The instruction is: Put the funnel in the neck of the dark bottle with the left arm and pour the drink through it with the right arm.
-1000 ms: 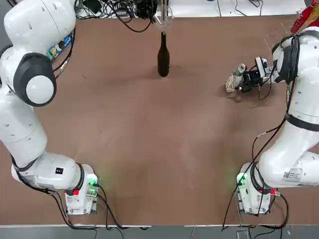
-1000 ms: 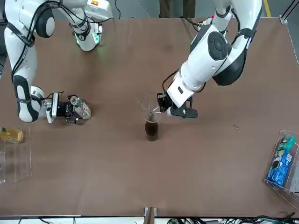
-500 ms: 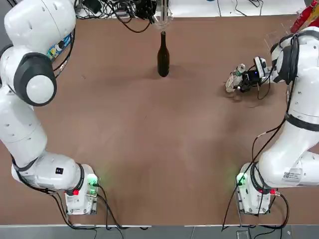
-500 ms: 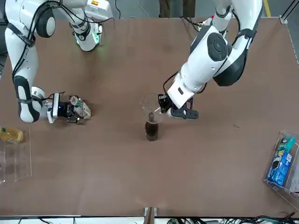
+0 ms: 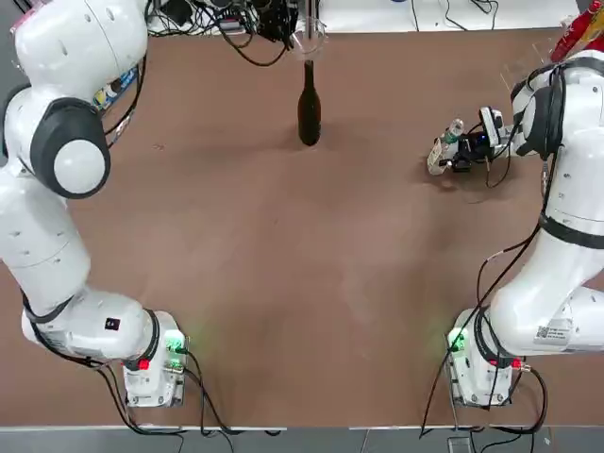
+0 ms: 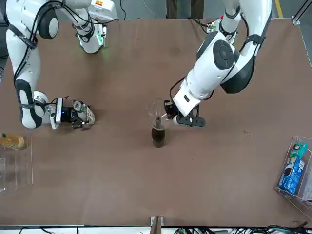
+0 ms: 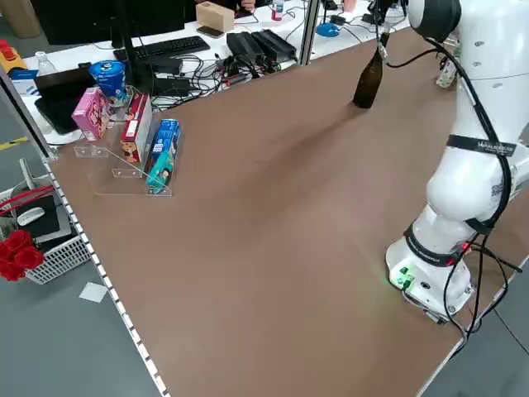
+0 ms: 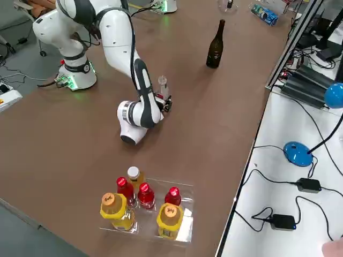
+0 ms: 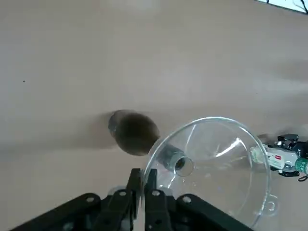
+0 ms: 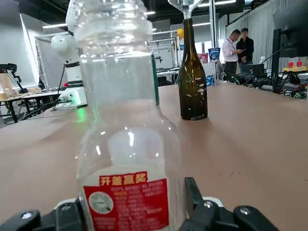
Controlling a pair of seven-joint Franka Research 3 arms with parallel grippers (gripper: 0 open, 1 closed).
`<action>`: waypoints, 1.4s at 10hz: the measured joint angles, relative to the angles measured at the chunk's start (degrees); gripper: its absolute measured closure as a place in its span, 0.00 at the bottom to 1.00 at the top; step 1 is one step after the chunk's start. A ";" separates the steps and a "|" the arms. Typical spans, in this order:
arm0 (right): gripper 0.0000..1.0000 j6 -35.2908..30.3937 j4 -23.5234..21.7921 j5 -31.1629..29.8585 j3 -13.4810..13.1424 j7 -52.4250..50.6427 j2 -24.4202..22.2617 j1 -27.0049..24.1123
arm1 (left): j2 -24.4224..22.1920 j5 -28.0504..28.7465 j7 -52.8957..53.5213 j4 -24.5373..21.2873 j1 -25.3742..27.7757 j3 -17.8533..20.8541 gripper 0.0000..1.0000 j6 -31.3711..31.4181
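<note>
The dark bottle [image 5: 309,109] stands upright near the table's far edge. On its mouth sits the clear funnel [image 6: 158,113], spout down in the neck. My left gripper [image 6: 168,116] is shut on the funnel's rim. In the left wrist view the funnel [image 9: 216,163] sits beside the dark bottle [image 9: 134,132] below it. The drink [image 5: 442,151] stands upright at the right side. My right gripper [image 5: 455,151] is open around it, low at the label, a finger close on each side. The drink [image 10: 126,144] fills the right wrist view.
A clear tray of red and yellow-orange bottles [image 8: 144,206] sits at the table's right edge. A clear stand with boxes [image 7: 140,141] is at the left edge. Cables [image 5: 236,19] lie beyond the far edge. People [image 10: 240,45] stand far behind the table.
My right gripper's fingers have drawn in around the drink. The left arm has shifted slightly, with the funnel still over the dark bottle's mouth.
</note>
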 joint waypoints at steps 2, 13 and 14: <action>0.22 0.00 0.03 0.05 -0.04 0.00 0.00 0.00 | 0.00 0.43 -0.32 0.04 -0.28 -0.04 0.90 -0.01; 0.52 0.13 0.58 0.17 -0.81 0.00 0.05 0.04 | -2.03 -18.02 -3.09 1.36 1.39 5.64 0.01 -3.93; 0.54 0.01 0.64 0.17 -1.48 0.51 0.05 0.06 | -1.77 -21.18 -2.91 1.34 1.74 7.45 0.01 -4.22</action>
